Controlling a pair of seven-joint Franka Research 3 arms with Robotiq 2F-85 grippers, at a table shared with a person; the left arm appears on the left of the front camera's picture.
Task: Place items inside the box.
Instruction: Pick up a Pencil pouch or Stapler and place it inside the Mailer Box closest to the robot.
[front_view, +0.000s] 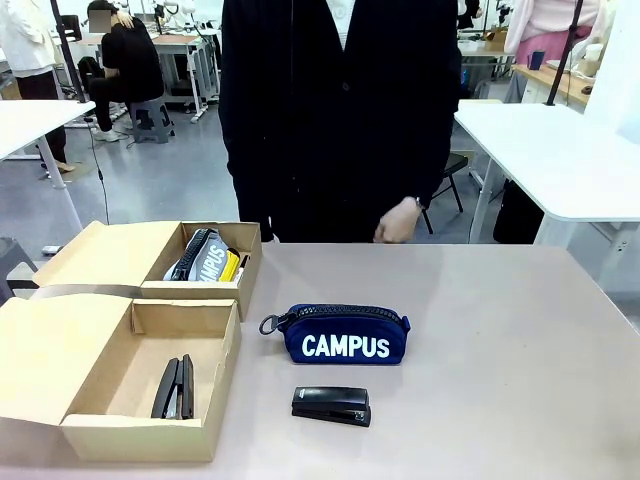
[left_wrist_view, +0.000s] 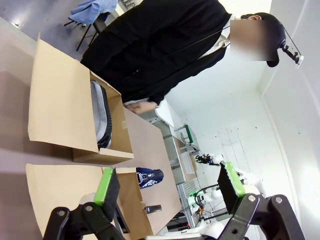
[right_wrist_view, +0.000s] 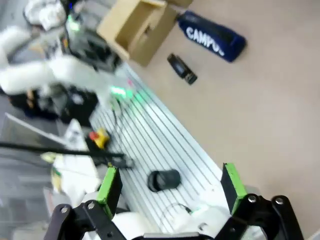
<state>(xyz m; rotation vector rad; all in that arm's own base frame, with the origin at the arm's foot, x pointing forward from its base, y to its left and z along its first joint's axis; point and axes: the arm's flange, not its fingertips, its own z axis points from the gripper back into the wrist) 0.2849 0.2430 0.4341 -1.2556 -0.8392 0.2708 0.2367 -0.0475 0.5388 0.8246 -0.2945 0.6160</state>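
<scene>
A: Start closest to the robot. What are the grippers doing?

B: The left gripper hangs above the table with its jaws spread wide and nothing between the green pads. The right gripper is the same, wide and empty, and it sits over the robot's own edge of the beige table. Neither touches anything. I'd say both are set to take something.

A: And the nearest item?

B: The small black stapler lies flat on the bare table just in front of the robot. Left of it is the near open cardboard box, lid folded out, with a long black stapler-like thing on its floor.

A: Behind the stapler?

B: The navy zip pouch with white "CAMPUS" lettering rests on its long side near the stapler, apart from it and outside both boxes. Both lie in the open, likely so a gripper can come down from above.

A: Farther back?

B: The far open cardboard box already holds the grey zip pouch, leaning on edge, with the slim yellow-and-black utility knife beside it. The open lids keep both boxes free for dropping things in.

A: And the person?

B: Standing at the far edge, one hand hanging loose at the table's rim and holding nothing.
</scene>
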